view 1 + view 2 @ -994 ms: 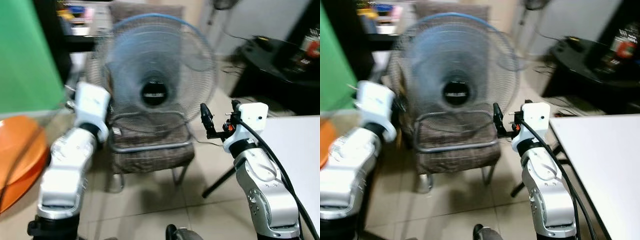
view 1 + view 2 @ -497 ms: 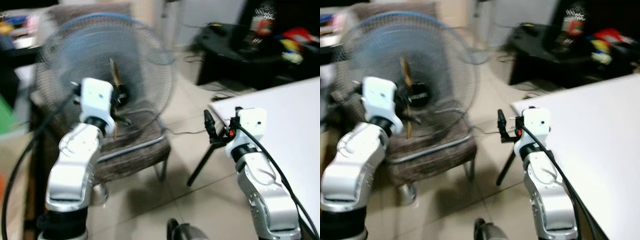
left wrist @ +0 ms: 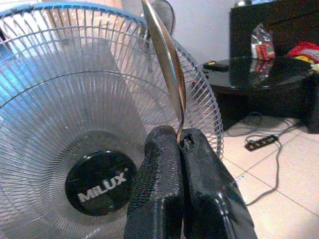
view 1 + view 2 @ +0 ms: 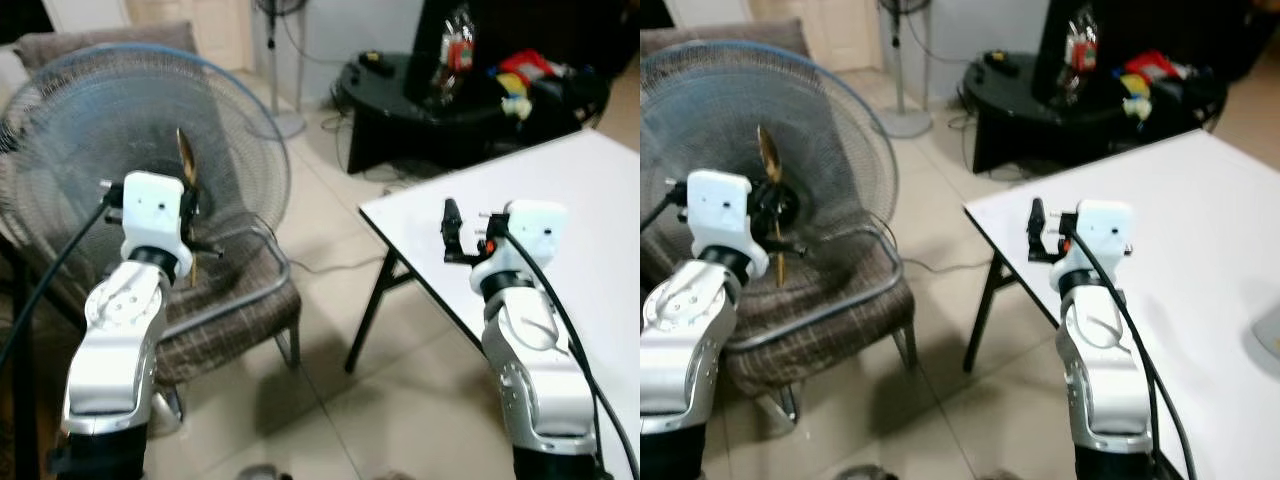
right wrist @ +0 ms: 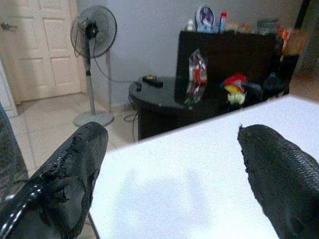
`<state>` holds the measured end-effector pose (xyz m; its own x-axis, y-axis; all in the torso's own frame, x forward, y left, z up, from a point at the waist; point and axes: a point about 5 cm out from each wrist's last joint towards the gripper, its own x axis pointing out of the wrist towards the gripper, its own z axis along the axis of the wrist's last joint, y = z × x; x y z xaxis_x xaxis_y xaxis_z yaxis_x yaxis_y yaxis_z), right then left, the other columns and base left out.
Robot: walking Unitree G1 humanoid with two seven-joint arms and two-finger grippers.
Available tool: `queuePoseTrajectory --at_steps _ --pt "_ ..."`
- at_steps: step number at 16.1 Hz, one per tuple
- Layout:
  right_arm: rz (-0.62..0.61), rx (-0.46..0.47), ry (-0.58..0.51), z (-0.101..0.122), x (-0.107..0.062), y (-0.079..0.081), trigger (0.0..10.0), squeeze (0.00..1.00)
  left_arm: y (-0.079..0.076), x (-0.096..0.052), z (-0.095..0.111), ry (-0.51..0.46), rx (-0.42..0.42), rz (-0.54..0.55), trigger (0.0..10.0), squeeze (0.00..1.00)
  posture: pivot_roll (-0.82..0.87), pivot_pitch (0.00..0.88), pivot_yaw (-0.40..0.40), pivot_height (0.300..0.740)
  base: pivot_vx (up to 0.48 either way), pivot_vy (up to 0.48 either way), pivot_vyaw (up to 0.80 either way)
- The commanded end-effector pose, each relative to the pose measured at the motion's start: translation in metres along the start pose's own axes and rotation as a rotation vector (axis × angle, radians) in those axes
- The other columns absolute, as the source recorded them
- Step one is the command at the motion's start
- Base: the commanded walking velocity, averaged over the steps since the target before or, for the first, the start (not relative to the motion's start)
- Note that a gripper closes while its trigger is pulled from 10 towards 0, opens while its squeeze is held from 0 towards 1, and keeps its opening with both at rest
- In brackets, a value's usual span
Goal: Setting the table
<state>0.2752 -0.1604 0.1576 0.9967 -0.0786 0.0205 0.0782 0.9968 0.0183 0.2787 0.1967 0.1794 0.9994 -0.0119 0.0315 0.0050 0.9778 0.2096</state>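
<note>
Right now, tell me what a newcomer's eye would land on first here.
First the big blue-rimmed Milux fan, resting on a brown chair at the robot's left. In front of it the left gripper is shut on a gold spoon held upright. To the right, the white table juts in corner-first, with the right gripper open above its near corner.

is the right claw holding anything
No, the right claw is open, its two black fingers spread apart over the white table with nothing between them.
</note>
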Motion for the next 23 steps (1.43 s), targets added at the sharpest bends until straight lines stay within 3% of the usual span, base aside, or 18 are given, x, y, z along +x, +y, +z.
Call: queuePoseTrajectory --at_steps 1,6,7,10,20,23 --pt "0.014 0.016 0.036 -0.005 -0.002 -0.003 10.0 0.0 -0.007 0.002 0.003 -0.043 -0.004 0.002 10.0 0.0 0.14 0.0 -0.005 0.74 0.0 0.0 -0.79" --pt "-0.064 -0.034 0.092 -0.016 -0.008 -0.012 10.0 0.0 -0.021 0.005 -0.011 -0.015 0.032 -0.073 10.0 0.0 0.07 0.0 0.031 0.74 0.0 0.0 -0.8" --pt "-0.059 -0.046 0.1 -0.016 -0.011 -0.014 10.0 0.0 -0.03 0.005 -0.013 -0.012 -0.006 -0.09 10.0 0.0 0.06 0.0 0.03 0.74 0.0 0.0 -0.8" --pt "-0.062 -0.042 0.109 -0.017 -0.015 -0.015 10.0 0.0 -0.039 0.006 -0.01 -0.027 -0.002 -0.113 10.0 0.0 0.06 0.0 0.025 0.74 0.0 0.366 -0.8" --pt "-0.047 0.018 0.152 -0.021 -0.016 -0.009 10.0 0.0 -0.032 0.007 -0.009 -0.035 0.047 -0.125 10.0 0.0 0.09 0.0 0.016 0.74 0.0 0.436 -0.8" --pt "-0.048 0.014 0.144 -0.019 -0.018 -0.01 10.0 0.0 -0.037 0.009 -0.008 -0.035 0.064 -0.152 10.0 0.0 0.09 0.0 0.023 0.74 0.0 -0.16 -0.8"
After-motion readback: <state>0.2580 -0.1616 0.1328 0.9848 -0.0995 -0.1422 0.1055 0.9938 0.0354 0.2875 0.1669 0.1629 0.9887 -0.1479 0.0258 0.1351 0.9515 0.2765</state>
